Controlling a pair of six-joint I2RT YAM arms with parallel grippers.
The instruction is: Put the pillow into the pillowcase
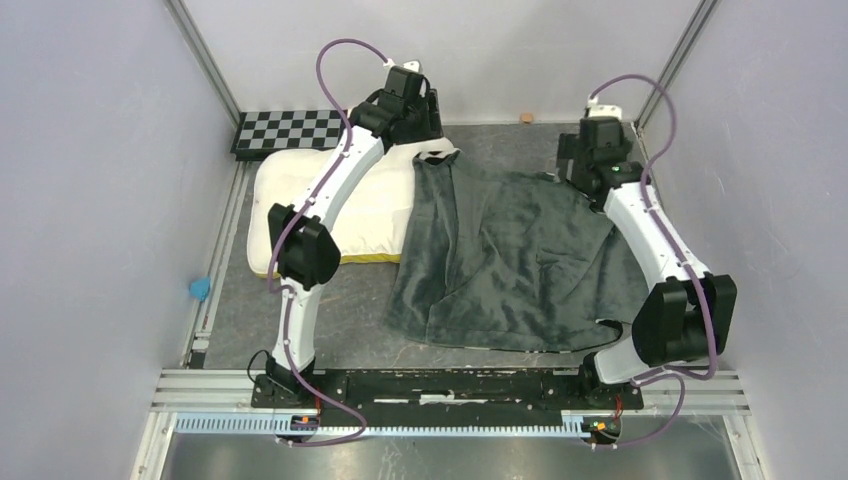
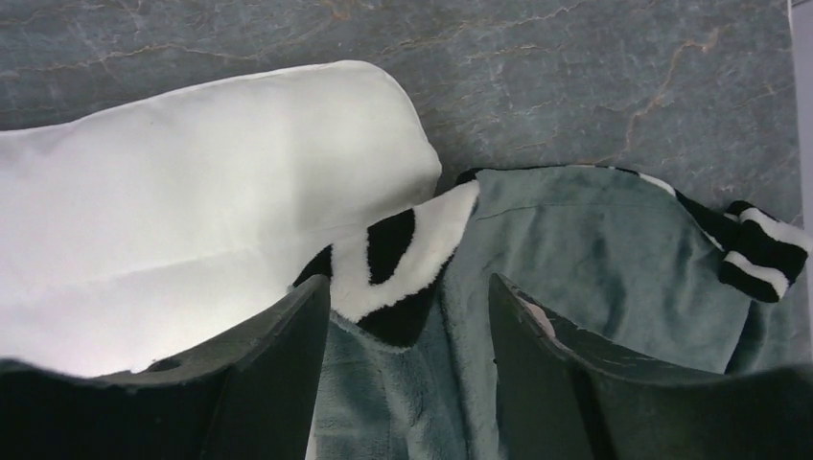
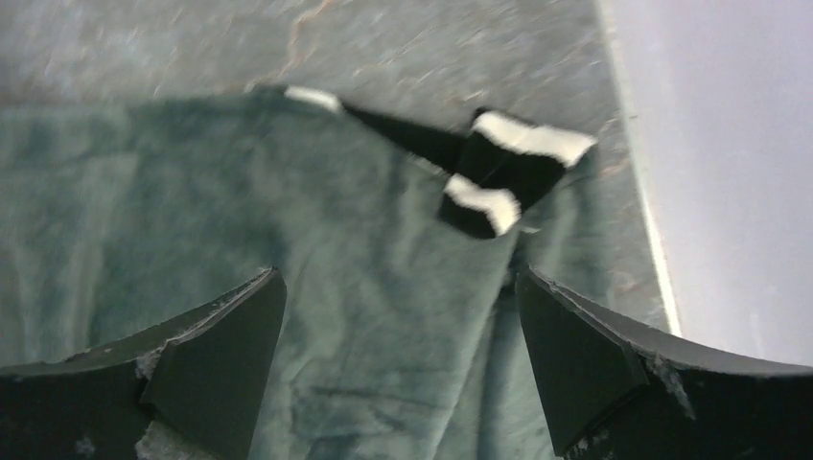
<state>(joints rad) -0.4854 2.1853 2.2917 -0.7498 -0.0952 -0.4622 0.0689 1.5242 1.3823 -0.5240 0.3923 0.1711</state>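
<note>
The cream-white pillow (image 1: 375, 210) lies at the back left of the table, its yellow band along the near edge. To its right the pillowcase (image 1: 520, 255) is spread with its dark grey-green plush face up. My left gripper (image 1: 432, 135) hovers at the pillowcase's far left corner. In the left wrist view it (image 2: 407, 299) is open over a turned-back zebra-striped edge (image 2: 403, 249), beside the pillow (image 2: 192, 192). My right gripper (image 1: 575, 165) is at the far right corner. It (image 3: 398, 287) stands wide open above the plush pillowcase (image 3: 336, 211), and a zebra flap (image 3: 499, 172) lies folded just beyond it.
A checkerboard (image 1: 285, 130) leans at the back left behind the pillow. A small blue object (image 1: 200, 288) sits by the left rail and a small tan object (image 1: 526, 117) by the back wall. Walls close in on both sides, the right wall (image 3: 729, 144) near the right gripper.
</note>
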